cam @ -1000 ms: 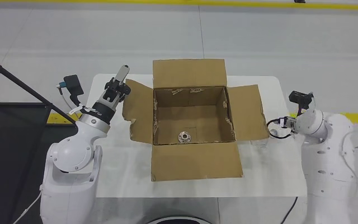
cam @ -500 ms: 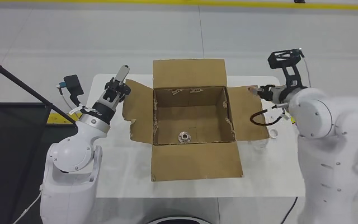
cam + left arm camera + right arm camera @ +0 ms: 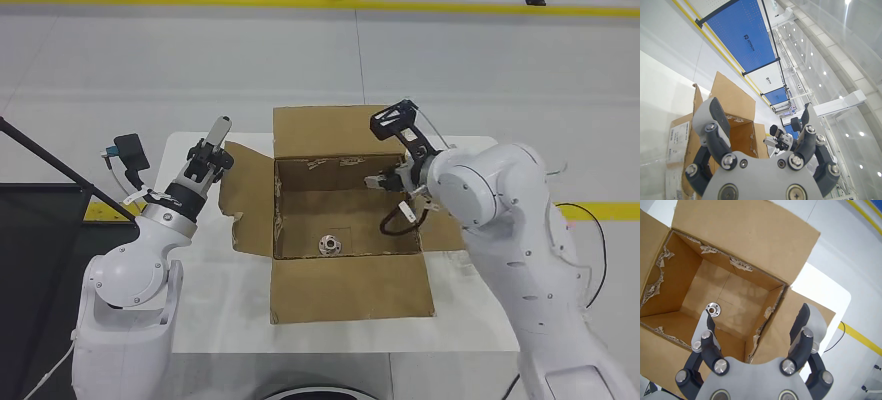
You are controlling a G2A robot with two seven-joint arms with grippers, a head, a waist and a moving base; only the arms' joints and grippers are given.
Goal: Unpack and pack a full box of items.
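The open box (image 3: 340,131) sat centred on the desk (image 3: 220,300), one metal flange (image 3: 328,243) on its floor. The right hand (image 3: 755,310), wide open and empty, had swung from the desk's right edge to above the box. The left hand (image 3: 762,105), open and empty, stayed beside the left flap.
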